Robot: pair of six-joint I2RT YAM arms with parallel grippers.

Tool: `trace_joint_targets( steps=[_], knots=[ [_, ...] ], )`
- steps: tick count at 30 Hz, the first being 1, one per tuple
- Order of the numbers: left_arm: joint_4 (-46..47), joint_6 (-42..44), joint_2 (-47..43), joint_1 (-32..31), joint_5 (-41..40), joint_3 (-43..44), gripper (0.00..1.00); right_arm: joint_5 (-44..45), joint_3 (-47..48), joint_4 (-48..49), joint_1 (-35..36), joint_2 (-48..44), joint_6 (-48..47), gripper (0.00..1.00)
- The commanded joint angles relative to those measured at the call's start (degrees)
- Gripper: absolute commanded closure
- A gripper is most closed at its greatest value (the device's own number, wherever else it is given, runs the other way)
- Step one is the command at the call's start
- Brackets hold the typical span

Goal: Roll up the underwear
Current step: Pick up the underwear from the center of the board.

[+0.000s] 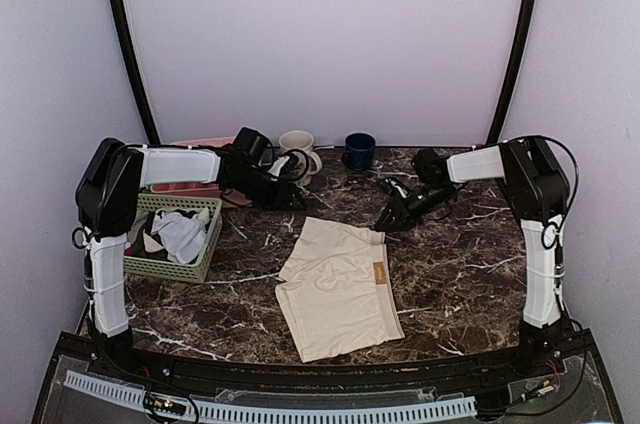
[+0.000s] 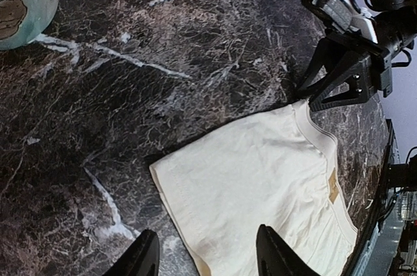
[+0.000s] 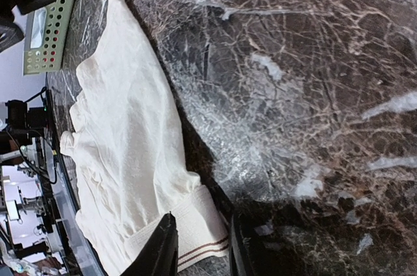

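Your dark brown, white-veined marble bench (image 1: 470, 274) is closed in by pale lilac walls (image 1: 320, 34) at the back and on both sides. The widest stretch of bare marble lies on your right, between the garment and the right arm's post. A narrower strip on your left separates the garment from the green perforated plastic basket (image 1: 165, 269), which sits against the left arm and holds crumpled white and dark cloths.

The cream-beige soft fabric underwear (image 1: 335, 294) lies spread flat at mid-bench. Its waistband faces right and carries a small brown label (image 1: 380, 272). Its near corner comes close to the bench's front edge.

Your left end effector (image 2: 208, 256) hangs over the far left part of the garment, by the leg hem. Its fingers (image 2: 144, 258) stand well apart and hold nothing.

Your right end effector (image 3: 199, 250) is at the far corner of the waistband with only a narrow gap between its fingers. The striped waistband edge shows in that gap. From the left wrist view the tips seem to touch the fabric, though the pinch itself is not plain. The two end effectors are near each other across the garment's far edge.

Along the back wall, well apart from the garment, stand a cream ceramic mug (image 1: 297, 142) and a dark blue mug (image 1: 360, 150).
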Motion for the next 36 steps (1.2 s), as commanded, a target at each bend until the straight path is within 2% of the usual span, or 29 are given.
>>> trace_joint_targets(
  steps=[1,4,8,12,19,26,36],
  knots=[
    [-1.52,3.52,2.52,0.15,-2.49,3.78,0.47,0.42,-1.47,-0.7,0.07,2.69,-0.19,0.75],
    [-2.31,4.65,4.95,0.22,-2.87,5.87,0.48,1.94,-0.61,-1.16,-0.05,2.66,0.0,0.78],
    [-2.28,4.53,6.85,0.32,-2.18,7.18,0.49,4.82,0.28,-1.29,-0.3,0.91,0.65,0.69],
    [-2.0,4.34,7.07,0.3,-2.36,7.49,0.49,10.88,-0.08,-1.87,-0.48,-1.32,0.06,0.66],
    [-1.65,6.2,7.29,0.33,-2.44,7.59,0.49,17.66,-3.16,-2.32,1.0,-3.48,-1.73,0.69],
    [-2.16,7.81,8.71,0.35,-2.09,8.39,0.49,16.88,-2.25,-2.48,2.84,-1.38,-2.44,0.72],
    [-2.72,8.99,11.68,0.34,-1.33,10.05,0.47,16.96,-1.52,-2.89,3.22,-0.34,-2.5,0.95]
  ],
)
